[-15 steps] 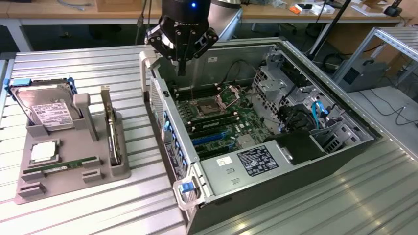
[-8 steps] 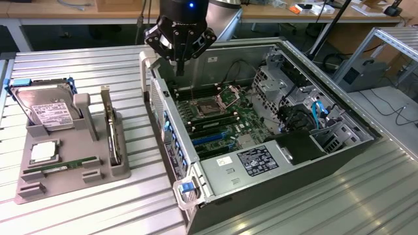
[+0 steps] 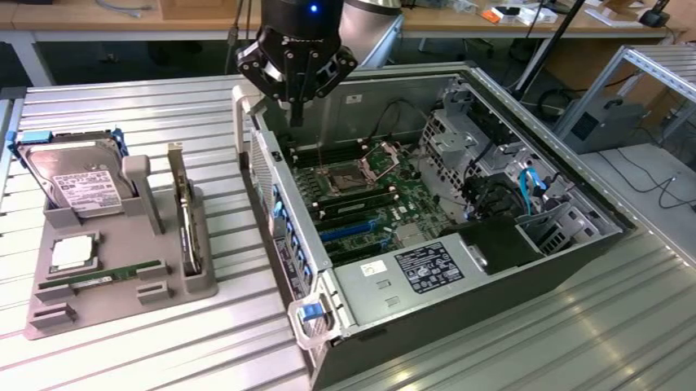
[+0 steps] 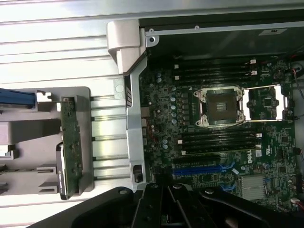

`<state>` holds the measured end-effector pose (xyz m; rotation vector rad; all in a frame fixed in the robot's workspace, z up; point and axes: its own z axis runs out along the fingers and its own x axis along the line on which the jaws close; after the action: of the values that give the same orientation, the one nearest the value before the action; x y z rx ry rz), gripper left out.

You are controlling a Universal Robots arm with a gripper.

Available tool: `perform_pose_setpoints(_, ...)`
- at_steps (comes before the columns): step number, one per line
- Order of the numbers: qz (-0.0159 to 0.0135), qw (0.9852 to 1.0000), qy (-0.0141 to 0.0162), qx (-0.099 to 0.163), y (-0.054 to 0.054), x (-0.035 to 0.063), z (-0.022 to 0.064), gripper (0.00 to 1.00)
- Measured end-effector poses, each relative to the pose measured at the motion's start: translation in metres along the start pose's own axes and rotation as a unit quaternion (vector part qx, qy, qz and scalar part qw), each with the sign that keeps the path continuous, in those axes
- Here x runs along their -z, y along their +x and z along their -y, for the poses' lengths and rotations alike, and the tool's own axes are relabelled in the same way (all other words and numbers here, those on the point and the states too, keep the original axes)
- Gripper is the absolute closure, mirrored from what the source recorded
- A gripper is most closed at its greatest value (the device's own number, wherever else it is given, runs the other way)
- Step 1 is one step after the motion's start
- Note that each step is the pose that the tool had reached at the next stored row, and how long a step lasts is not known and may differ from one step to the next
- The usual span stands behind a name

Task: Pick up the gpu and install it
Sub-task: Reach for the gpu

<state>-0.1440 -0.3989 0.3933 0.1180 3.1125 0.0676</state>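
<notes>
The black gripper hangs clenched and empty over the open computer case's rear wall. The thin, flat gpu card stands on edge in the grey plastic holder, along its case-side edge, probably so its top edge can be gripped.

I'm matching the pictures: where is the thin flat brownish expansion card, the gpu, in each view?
Exterior view: thin brownish gpu card on edge in grey holder, at the exterior view's left.
Wrist view: gpu card in that holder, outside the case wall.
Shared landmark: silver-framed processor socket.
</notes>
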Motion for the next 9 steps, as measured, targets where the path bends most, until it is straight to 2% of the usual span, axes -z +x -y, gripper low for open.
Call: perform_pose_setpoints(9, 0.0, 1.0, 0.0, 0.0, 0.004, 0.0001, 0.0003, 0.89)
